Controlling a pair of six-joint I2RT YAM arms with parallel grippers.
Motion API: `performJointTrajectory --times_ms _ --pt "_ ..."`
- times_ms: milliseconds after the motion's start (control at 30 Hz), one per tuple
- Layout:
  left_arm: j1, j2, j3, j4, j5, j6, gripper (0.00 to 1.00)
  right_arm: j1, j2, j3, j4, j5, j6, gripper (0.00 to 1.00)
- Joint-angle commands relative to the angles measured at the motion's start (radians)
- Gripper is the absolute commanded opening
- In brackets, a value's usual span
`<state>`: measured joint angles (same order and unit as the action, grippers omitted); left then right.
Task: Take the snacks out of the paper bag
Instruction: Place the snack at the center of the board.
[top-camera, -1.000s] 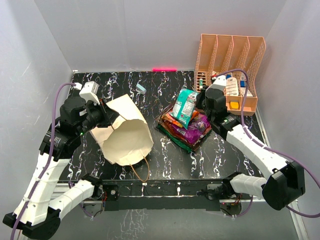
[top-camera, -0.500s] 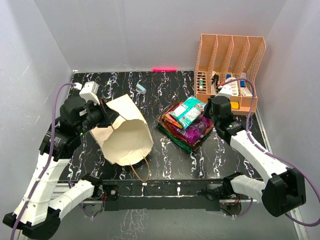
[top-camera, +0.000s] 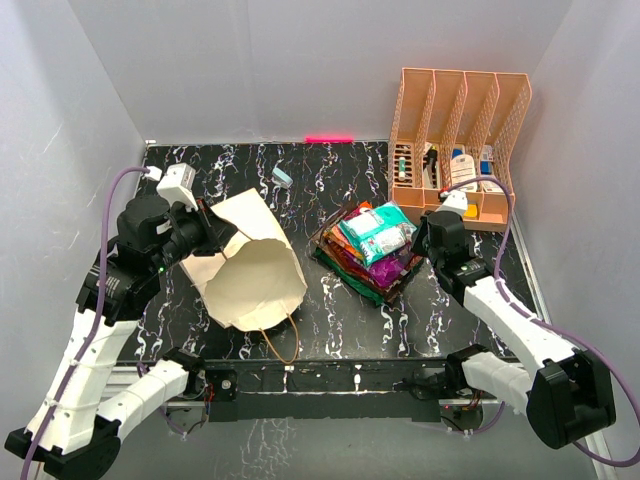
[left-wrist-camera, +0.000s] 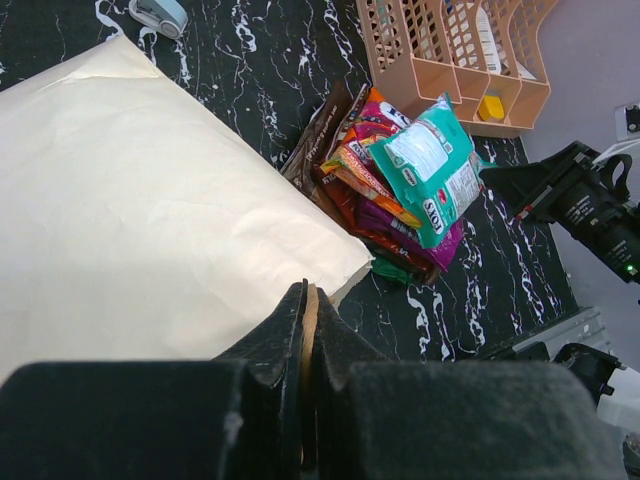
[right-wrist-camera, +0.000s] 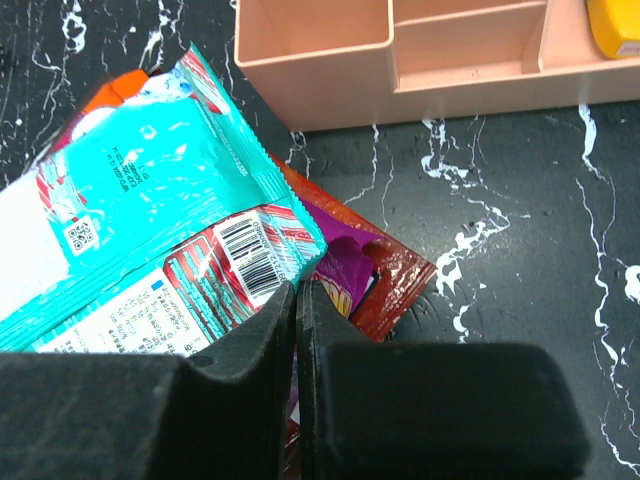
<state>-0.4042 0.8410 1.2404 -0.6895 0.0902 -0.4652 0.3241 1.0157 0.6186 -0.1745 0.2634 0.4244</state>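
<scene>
Several snacks (top-camera: 368, 262) stacked mid-table, just right of the paper bag (top-camera: 255, 280), which lies on its side, mouth gaping. Topmost teal packet (top-camera: 376, 232): corner pinched by right gripper (right-wrist-camera: 297, 285). Left gripper (left-wrist-camera: 308, 292) clamped on bag handle. Orange rack (top-camera: 460, 110) behind.

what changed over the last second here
The right gripper lowered the teal packet from upright to flat on the snack pile and drew back toward its base, apparently still pinching the packet's edge. The left gripper kept holding the paper bag; bag, pile and rack stayed put.
</scene>
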Motion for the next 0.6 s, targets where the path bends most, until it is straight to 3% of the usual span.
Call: performJointTrajectory --times_ms 0,267,433,567 --pt "-0.002 -0.013 0.008 -0.009 0.005 0.0 0.0 -0.009 -0.044 -0.037 0.08 0.011 0.02 0.07" --pt "-0.002 -0.021 0.011 -0.015 0.001 0.0 0.0 -0.01 -0.054 -0.048 0.076 0.017 0.03 0.1" --pt "-0.002 -0.014 0.023 -0.011 -0.002 0.006 0.0 -0.01 -0.127 0.031 -0.011 0.056 -0.043 0.38" --pt "-0.002 -0.001 0.034 0.0 0.009 0.011 0.0 -0.01 -0.175 0.077 -0.049 -0.029 -0.156 0.49"
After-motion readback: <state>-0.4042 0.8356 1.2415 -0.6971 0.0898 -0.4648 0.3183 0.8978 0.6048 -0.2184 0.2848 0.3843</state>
